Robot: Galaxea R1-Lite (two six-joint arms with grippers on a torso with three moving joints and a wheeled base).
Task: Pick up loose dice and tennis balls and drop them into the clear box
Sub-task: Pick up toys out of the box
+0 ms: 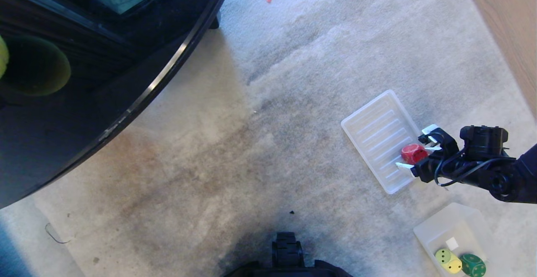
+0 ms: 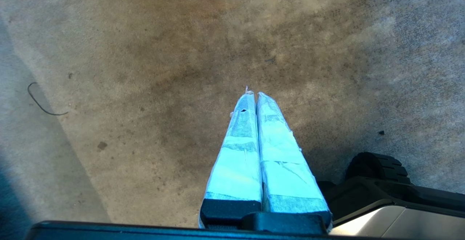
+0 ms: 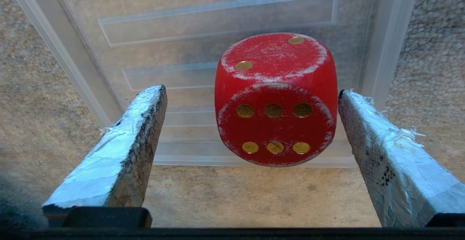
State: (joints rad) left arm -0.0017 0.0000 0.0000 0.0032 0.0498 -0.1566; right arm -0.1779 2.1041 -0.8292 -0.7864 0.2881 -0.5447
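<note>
The left hand [image 2: 256, 98] is sitting parked over bare carpet [image 1: 251, 151], its taped fingers pressed together and gripping nothing.

Further right, the right hand [image 1: 415, 156] is reaching low over the near end of the ribbed tray [image 1: 373, 130], jaws spread wide. The red die [image 3: 276, 100] is sitting between the fingers, on the tray's near end, one finger close beside it or perhaps grazing it, the other standing well clear. It looks like the grasp step for this die: the hand is straddling it but not yet clamping. The next move probably calls for centring the die in the gap, squeezing its flat side faces, lifting, then carrying it back to the clear box [image 1: 444, 226], which is lying behind the hand, toward the robot. A yellow die [image 1: 448, 260] and a green die [image 1: 473, 264] are already lying in that box.

The red die is a chunky cube with rounded, scuffed corners and gold pips; it looks hard and smooth, so a lopsided squeeze might twist it. The tray is thin translucent plastic with raised ribs. The finger pads are wrapped in worn, fraying tape. The carpet is short, matted and stained.
</note>
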